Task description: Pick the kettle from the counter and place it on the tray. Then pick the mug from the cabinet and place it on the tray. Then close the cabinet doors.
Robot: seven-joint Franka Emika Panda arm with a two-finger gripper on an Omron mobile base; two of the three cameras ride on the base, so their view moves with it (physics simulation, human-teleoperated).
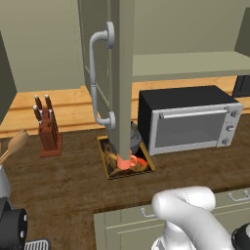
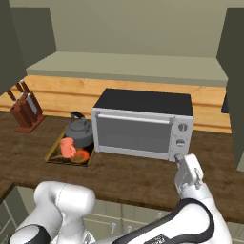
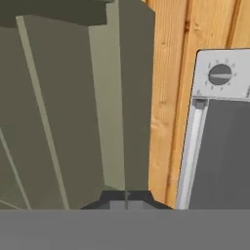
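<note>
The dark grey kettle (image 2: pixel 80 131) and the salmon-orange mug (image 2: pixel 67 147) both stand on the yellow-rimmed tray (image 2: pixel 53 153), which lies on the dark brown counter (image 2: pixel 133 174). In the left base view an open cabinet door (image 1: pixel 122 73) with its pale bar handle (image 1: pixel 97 73) partly hides the kettle (image 1: pixel 135 139), the mug (image 1: pixel 128 162) and the tray (image 1: pixel 105 158). The cabinet (image 2: pixel 128 64) stands open, its pale shelf bare. My gripper (image 2: pixel 183 162) hovers by the toaster oven's front right corner. Its fingertips (image 3: pixel 126 199) are shut with nothing between them, facing a grey-green door (image 3: pixel 58 107).
A silver toaster oven (image 2: pixel 143 126) stands right of the tray, against the tan wooden ledge (image 2: pixel 71 95). At the left stands a knife block (image 1: pixel 48 129), with a wooden spoon (image 1: pixel 14 145) nearer. The right cabinet door (image 2: pixel 236 86) hangs open at the right edge.
</note>
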